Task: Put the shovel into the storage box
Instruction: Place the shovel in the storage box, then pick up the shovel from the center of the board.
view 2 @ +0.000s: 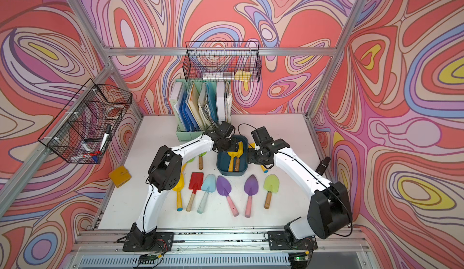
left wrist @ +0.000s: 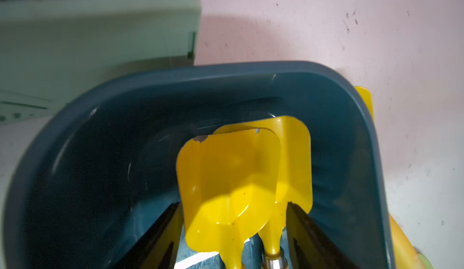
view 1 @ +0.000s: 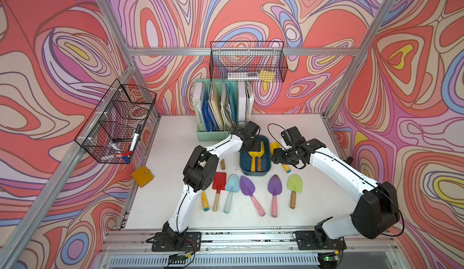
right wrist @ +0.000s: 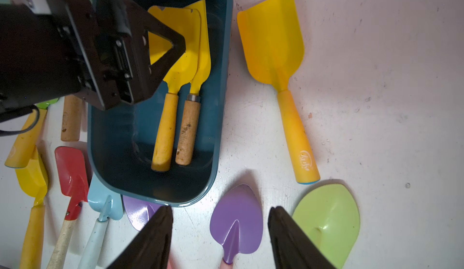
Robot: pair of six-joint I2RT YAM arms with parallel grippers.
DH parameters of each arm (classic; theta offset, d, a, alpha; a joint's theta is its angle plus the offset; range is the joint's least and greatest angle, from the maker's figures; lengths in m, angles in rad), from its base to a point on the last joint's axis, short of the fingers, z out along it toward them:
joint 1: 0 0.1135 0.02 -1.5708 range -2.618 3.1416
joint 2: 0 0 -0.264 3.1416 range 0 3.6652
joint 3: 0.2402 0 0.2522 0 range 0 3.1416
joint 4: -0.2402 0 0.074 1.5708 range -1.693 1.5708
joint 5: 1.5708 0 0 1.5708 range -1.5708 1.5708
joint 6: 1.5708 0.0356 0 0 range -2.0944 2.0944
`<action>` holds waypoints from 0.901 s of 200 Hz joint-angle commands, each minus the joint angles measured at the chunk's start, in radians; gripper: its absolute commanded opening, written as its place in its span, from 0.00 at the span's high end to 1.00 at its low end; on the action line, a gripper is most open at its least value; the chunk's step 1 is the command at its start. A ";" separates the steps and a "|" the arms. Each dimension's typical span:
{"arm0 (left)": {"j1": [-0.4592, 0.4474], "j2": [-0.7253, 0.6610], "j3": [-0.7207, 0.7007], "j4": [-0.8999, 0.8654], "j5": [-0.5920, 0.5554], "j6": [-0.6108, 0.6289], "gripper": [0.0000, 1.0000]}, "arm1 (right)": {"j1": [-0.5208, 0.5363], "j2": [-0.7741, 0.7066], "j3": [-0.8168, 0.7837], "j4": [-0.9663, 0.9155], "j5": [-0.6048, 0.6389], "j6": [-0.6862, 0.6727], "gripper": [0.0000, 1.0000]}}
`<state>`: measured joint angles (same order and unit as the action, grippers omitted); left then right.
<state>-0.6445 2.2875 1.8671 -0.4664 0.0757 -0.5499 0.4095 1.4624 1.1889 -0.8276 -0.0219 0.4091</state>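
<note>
Lying side by side in teal storage box (right wrist: pixel 155 187): yellow shovels (right wrist: pixel 165 129). Your left tool (left wrist: pixel 232 205) spread over them, right tool (right wrist: pixel 221 208) spread, empty; loose shovels (view 1: pixel 247 187) ring box.

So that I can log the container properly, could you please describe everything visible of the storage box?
The storage box is a shallow, dark teal-blue tub, plastic by its look, rectangular with rounded corners and a smooth rim. It sits upright on the white table near the mint-green file holder. Inside lie a yellow-handled shovel and a wooden-handled shovel, both yellow-bladed, side by side. The left gripper hangs over its far end, fingers apart around their blades.
</note>
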 commanded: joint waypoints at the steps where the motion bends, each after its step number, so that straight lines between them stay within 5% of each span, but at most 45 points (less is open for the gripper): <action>1: 0.000 -0.037 0.025 -0.026 0.011 -0.008 0.29 | 0.006 -0.021 -0.012 -0.017 0.040 -0.006 0.37; 94: -0.007 -0.125 0.019 -0.041 0.037 -0.019 0.28 | -0.086 0.031 -0.046 -0.014 0.078 -0.071 0.38; 180: -0.011 -0.192 0.077 -0.183 0.028 -0.016 0.26 | -0.151 0.250 -0.007 0.031 0.032 -0.171 0.43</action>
<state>-0.6491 2.1296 1.8896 -0.5350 0.1059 -0.5690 0.2611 1.6733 1.1599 -0.8192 0.0284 0.2680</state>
